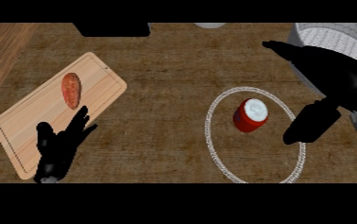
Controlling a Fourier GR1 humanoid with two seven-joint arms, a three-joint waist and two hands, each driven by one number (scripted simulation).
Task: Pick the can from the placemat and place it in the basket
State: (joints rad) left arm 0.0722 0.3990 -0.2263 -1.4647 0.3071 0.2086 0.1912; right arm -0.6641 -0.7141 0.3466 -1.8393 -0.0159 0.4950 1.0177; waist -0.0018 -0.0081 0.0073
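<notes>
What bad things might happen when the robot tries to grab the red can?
The right hand is open beside the can, not around it yet, so a sideways bump might tip the can on the placemat. The basket sits partly behind that hand, at the view's edge, so the drop might miss.

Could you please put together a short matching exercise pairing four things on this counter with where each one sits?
Things:
1. Red cylindrical can with a white top
2. Reddish-orange oval sweet potato
3. Grey woven basket
4. Left black robot hand

Places:
A. At the view's upper right corner
B. Inside the round placemat with a white rim
C. Over the near end of the board, open, fingers up
D. On the light wooden cutting board, toward its far end

Pairs: 1-B, 2-D, 3-A, 4-C
</notes>
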